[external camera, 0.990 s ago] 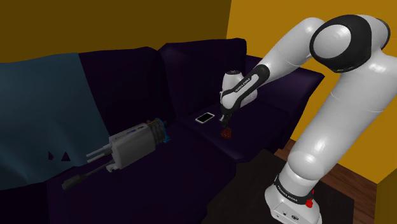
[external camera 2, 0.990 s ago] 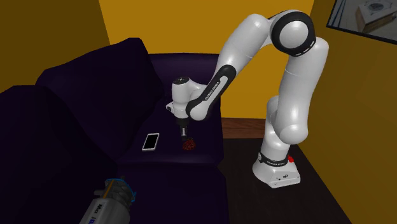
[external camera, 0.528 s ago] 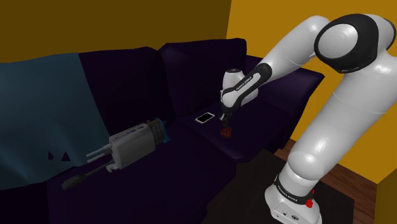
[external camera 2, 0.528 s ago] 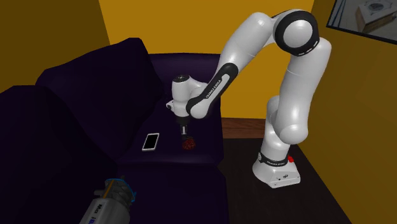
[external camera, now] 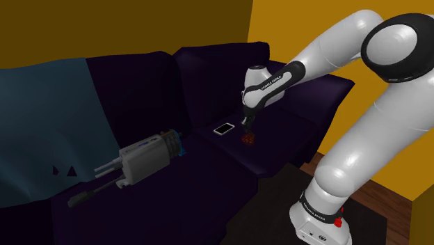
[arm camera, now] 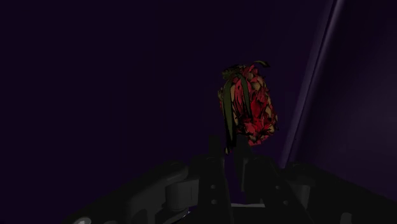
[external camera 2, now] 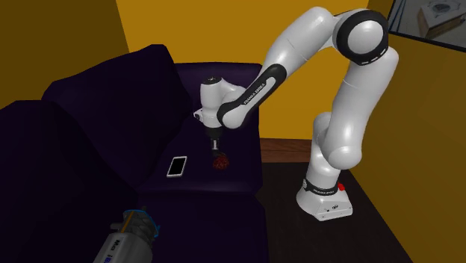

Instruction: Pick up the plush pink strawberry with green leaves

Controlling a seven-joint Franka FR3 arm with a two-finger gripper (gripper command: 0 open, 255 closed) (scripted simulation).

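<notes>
While clear above the sofa seat (external camera: pixel 278 147), claw (external camera 2: pixel 217 150) tight around strawberry (arm camera: pixel 248 105), phone (external camera: pixel 223 129) beside.

A dark purple sofa (external camera: pixel 209 163) carries everything. A white phone (external camera: pixel 224 129) lies flat on the seat cushion just beside the fingers (external camera: pixel 247 127), on the backrest side. A red plush strawberry (external camera: pixel 247 138) with green leaves is clasped at the fingertips and seems to hang just clear of the cushion, though contact is hard to judge. Well apart from the fingers, further along the seat, a grey-white cylindrical device (external camera: pixel 142 159) with a blue band lies on its side. Beyond it, farthest from the fingers, a teal cloth (external camera: pixel 49 132) drapes over the backrest.
</notes>
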